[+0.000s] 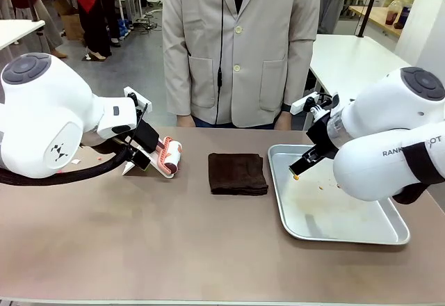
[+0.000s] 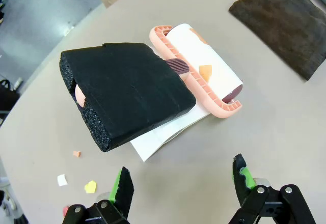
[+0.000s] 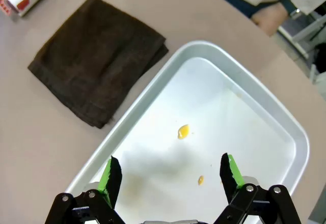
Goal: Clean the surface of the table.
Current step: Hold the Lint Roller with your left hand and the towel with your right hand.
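The brownish table (image 1: 174,250) carries a lint roller (image 1: 169,157) at the left, with a black foam handle (image 2: 127,91), a pink frame and a white roll (image 2: 204,74) that has paper bits stuck to it. My left gripper (image 2: 182,180) hovers open just short of the handle, touching nothing; from the front it (image 1: 142,154) sits right beside the roller. A folded dark brown cloth (image 1: 238,174) lies in the middle. My right gripper (image 3: 170,173) hangs open and empty over the silver tray (image 3: 265,107), and appears at the tray's left end (image 1: 304,163).
Small paper scraps (image 2: 76,154) dot the table near my left gripper. A white sheet (image 2: 158,140) lies under the roller. Yellow crumbs (image 3: 183,131) lie in the tray. A person in a beige jacket (image 1: 236,42) stands at the far edge, hands hanging down behind the table.
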